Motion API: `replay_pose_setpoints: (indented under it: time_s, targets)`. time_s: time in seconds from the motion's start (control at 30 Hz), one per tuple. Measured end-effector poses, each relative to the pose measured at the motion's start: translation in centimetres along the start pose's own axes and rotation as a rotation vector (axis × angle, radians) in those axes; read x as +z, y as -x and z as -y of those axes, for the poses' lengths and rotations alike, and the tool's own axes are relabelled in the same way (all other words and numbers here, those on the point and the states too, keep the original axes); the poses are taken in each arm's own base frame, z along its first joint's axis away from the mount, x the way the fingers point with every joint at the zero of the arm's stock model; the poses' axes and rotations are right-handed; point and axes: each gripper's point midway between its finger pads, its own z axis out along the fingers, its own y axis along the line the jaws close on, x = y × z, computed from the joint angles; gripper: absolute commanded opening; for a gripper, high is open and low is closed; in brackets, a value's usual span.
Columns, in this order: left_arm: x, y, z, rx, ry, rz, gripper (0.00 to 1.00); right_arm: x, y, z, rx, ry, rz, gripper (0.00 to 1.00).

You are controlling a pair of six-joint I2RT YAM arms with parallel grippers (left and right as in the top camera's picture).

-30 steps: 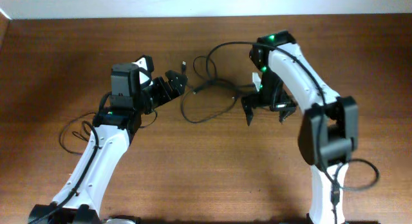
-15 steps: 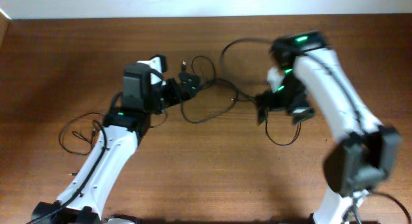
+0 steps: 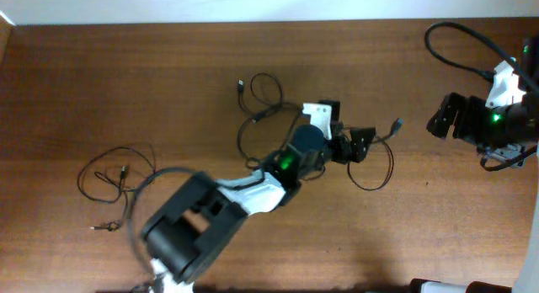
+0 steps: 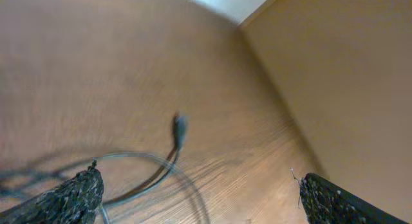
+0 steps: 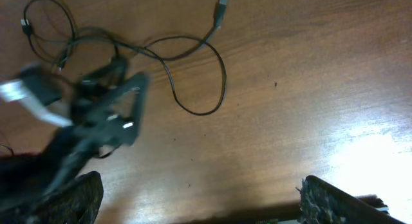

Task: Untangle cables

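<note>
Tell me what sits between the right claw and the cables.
Nothing stands between the right claw and the nearest loop and plug, only bare table. The left claw hovers over the tangle beyond.

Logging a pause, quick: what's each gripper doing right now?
Left gripper: open, holding nothing.
Right gripper: open, holding nothing.

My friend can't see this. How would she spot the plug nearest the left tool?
On the table, the left tool reaches over the cables. Right of it lies the plug, ending a big loop, alone; the other plug sits beside small coils.
</note>
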Motion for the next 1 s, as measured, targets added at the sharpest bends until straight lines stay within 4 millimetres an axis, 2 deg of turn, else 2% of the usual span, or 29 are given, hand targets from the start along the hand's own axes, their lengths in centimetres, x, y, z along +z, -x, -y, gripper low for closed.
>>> replay_pose_setpoints:
  time_s: [0.13, 0.17, 0.4, 0.53, 0.57, 0.63, 0.7, 0.73, 0.8, 0.87, 0.93, 0.97, 1.0]
  targets:
    - [3.5, -3.8, -1.0, -0.023, 0.045, -0.093, 0.96, 0.0, 0.0, 0.0, -0.001, 0.000, -0.001, 0.98]
    - [3.8, -4.4, -1.4, -0.028, 0.069, -0.119, 0.97, 0.0, 0.0, 0.0, -0.001, 0.000, -0.001, 0.99]
    - [4.2, -5.1, -3.0, -0.084, 0.151, -0.141, 0.99, 0.0, 0.0, 0.0, 0.000, 0.000, -0.001, 0.98]
    - [4.2, -5.1, -3.0, -0.148, 0.158, -0.134, 1.00, 0.0, 0.0, 0.0, 0.000, 0.000, -0.001, 0.98]
    - [4.2, -5.2, -3.1, -0.152, 0.164, -0.140, 0.88, 0.0, 0.0, 0.0, -0.001, 0.000, -0.001, 0.98]
    - [4.1, -5.4, -3.5, -0.158, 0.192, -0.162, 0.86, 0.0, 0.0, 0.0, 0.000, 0.000, -0.001, 0.99]
    - [3.6, -5.9, -4.0, -0.161, 0.234, -0.199, 0.67, 0.0, 0.0, 0.0, -0.001, 0.000, -0.001, 0.98]
    - [3.4, -6.3, -4.3, -0.163, 0.260, -0.218, 0.62, 0.0, 0.0, 0.0, 0.000, 0.000, -0.001, 0.99]
    - [2.7, -7.3, -4.8, -0.159, 0.315, -0.267, 0.57, 0.0, 0.0, 0.0, -0.001, 0.000, -0.001, 0.99]
    - [1.8, -8.9, -4.4, -0.136, 0.356, -0.332, 0.57, 0.0, 0.0, 0.0, 0.000, 0.001, -0.001, 0.99]
    - [0.8, -10.3, -3.9, -0.066, 0.402, -0.386, 0.48, 0.0, 0.0, 0.0, -0.001, 0.000, -0.001, 0.98]
    - [0.1, -11.0, -3.8, -0.023, 0.439, -0.415, 0.38, 0.0, 0.0, 0.0, -0.003, 0.001, -0.001, 0.98]
    - [-0.4, -11.5, -3.7, 0.008, 0.459, -0.436, 0.22, 0.0, 0.0, 0.0, -0.008, 0.000, -0.001, 0.99]
